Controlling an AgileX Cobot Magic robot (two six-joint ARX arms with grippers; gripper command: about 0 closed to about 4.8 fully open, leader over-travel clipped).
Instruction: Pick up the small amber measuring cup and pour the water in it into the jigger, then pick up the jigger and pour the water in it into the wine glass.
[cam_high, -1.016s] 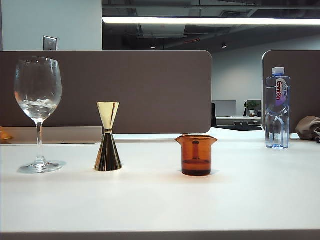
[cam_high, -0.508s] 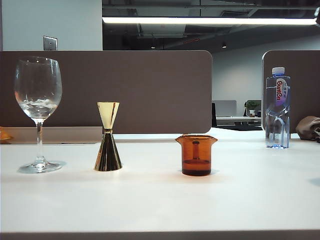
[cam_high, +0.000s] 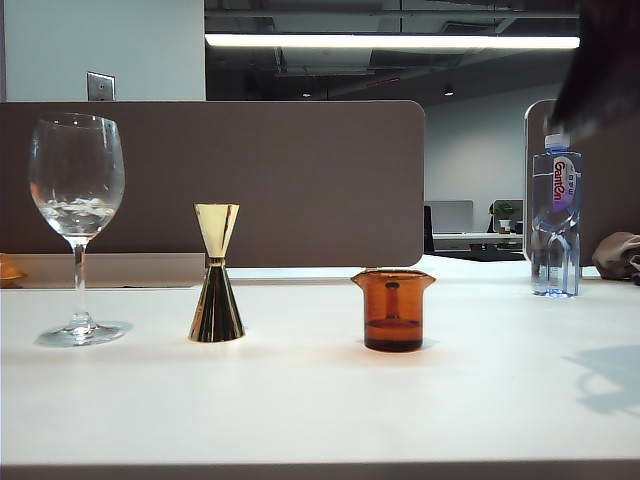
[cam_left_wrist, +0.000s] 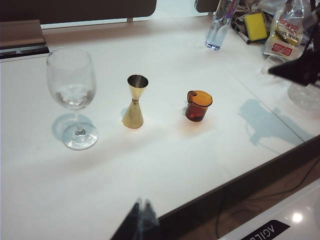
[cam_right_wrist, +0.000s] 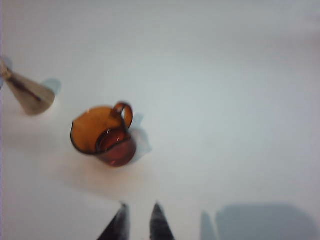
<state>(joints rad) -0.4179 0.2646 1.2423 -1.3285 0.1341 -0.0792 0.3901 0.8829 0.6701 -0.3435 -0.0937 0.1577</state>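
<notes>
Handle of the upright amber cup (cam_right_wrist: 104, 135) shows only from above, where the right hand (cam_right_wrist: 139, 220) hovers narrowly parted; left hand (cam_left_wrist: 141, 216) looks closed.

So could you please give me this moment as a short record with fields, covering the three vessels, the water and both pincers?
wine glass: upright at exterior-view left, a little water in its bowl
jigger: upright, narrow cone up, between the glass and the cup
small amber measuring cup: upright on the table, untouched
water: low dark band in the cup
left pincer: tips together, above the near table edge, holding nothing
right pincer: narrow gap between tips, above the table short of the cup
bottle: far right, behind
</notes>
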